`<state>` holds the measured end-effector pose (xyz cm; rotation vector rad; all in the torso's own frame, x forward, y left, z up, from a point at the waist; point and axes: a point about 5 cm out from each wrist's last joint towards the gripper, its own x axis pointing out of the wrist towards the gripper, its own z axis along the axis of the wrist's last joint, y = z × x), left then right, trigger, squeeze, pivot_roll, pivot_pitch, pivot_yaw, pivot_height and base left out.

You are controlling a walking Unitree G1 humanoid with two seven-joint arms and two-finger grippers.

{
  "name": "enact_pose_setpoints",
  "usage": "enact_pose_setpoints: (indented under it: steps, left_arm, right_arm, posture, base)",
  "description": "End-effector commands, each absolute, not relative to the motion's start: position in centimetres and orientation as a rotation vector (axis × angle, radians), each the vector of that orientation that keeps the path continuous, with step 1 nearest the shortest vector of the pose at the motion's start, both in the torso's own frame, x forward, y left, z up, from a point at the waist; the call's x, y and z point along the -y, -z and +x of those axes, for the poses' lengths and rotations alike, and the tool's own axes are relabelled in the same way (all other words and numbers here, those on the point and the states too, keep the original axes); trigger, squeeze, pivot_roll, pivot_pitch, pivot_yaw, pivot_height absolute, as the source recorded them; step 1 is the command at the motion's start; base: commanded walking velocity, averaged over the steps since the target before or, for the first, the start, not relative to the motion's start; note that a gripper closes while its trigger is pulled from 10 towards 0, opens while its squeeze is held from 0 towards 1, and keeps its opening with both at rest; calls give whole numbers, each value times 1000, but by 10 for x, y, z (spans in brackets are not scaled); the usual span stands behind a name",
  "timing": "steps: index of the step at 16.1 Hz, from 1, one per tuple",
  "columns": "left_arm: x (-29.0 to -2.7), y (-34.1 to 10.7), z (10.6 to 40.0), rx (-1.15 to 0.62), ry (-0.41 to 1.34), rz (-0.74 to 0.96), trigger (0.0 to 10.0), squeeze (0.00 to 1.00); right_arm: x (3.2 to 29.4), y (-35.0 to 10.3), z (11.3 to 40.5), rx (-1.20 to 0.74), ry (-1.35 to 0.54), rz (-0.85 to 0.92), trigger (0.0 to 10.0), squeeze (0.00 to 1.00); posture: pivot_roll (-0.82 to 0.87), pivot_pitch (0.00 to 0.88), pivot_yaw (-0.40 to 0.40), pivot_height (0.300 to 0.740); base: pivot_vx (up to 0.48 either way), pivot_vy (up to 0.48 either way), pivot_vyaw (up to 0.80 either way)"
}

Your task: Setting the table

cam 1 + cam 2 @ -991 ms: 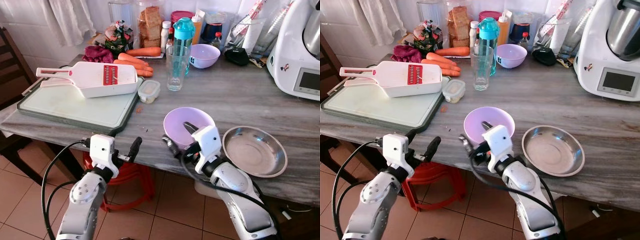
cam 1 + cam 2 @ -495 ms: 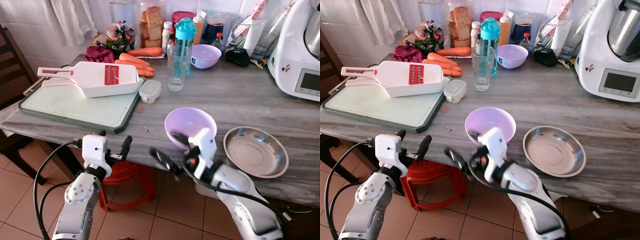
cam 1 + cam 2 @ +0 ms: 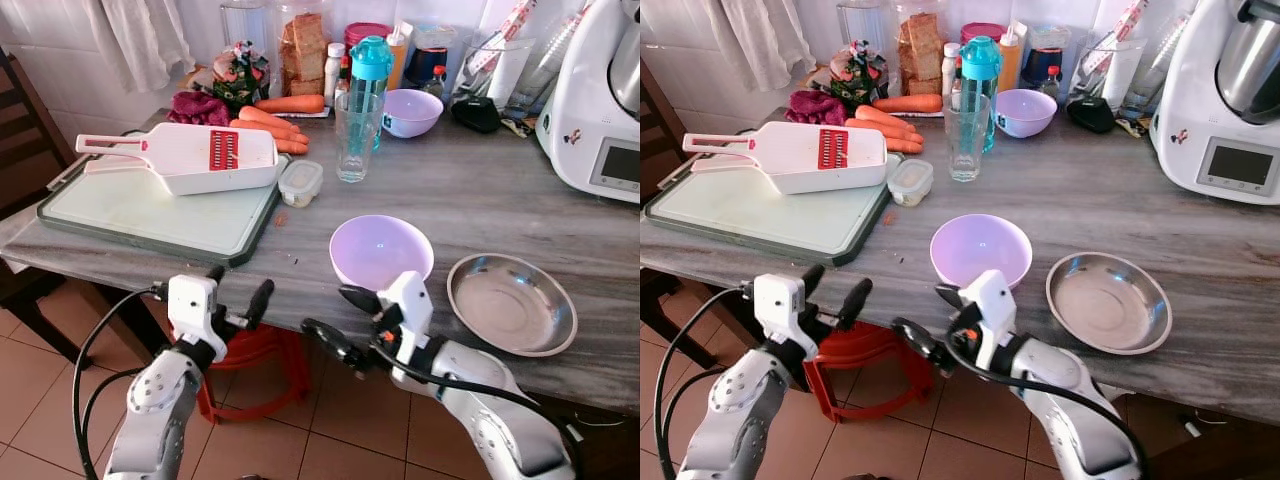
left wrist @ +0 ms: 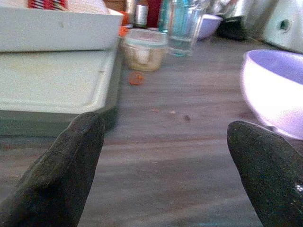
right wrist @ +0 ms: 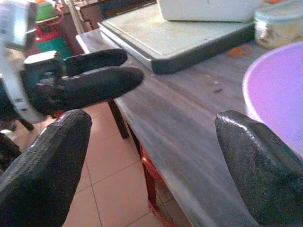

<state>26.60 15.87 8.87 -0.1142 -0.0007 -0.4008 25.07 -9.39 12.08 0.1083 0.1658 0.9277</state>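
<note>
Right pincer (image 3: 347,322): wide open, holding nothing, low at the near edge of the desk (image 3: 480,200), just beside the big purple bowl (image 3: 381,251)
Left pincer (image 3: 239,290): open too, empty, by the desk edge in front of the cutting board (image 3: 160,215)
Where the table things are: the big purple bowl sits near the front edge, with the metal plate (image 3: 512,305) just beside it on the robot's right; both rest flat
What could go wrong 1: the bowl is close to the edge, so a bump from the right pincer might push it off onto the floor
What could go wrong 2: the bowl's side is round and smooth, so I think a poor pinch could let it slip
What could go wrong 3: the two pincers are near each other, so they could knock together if both reach in
What could go wrong 4: a long reach to the back could tip the tall glass (image 3: 355,136) or the blue bottle (image 3: 368,80)
Purple bowls: two, the big one in front and a small purple bowl (image 3: 411,111) at the back
Metal plates: one
Glasses: one
Blue bottles: one
Carrots (image 3: 272,120): about four, hard to count as they lie in a pile
White slicers (image 3: 185,157): one, lying on the board
Small tubs with lids (image 3: 299,183): one
</note>
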Motion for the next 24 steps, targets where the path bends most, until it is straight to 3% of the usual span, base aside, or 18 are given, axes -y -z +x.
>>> enact_pose_setpoints:
  steps: [1,18,24]
  left_arm:
    - [-157,-91,264,-2,444,-127,10000,0]
    - [-154,-92,265,-23,529,-164,10000,0]
    - [-146,-93,261,-42,613,-207,10000,0]
  right_arm:
    - [97,-115,250,-198,-918,113,10000,1000]
    - [124,-113,276,-179,-774,40,10000,1000]
    - [111,-134,264,-84,-852,16,10000,1000]
  posture:
    - [37,47,4,740]
    - [42,42,9,740]
    - [41,42,12,740]
  base:
    - [0,0,0]
    - [0,0,0]
    - [0,0,0]
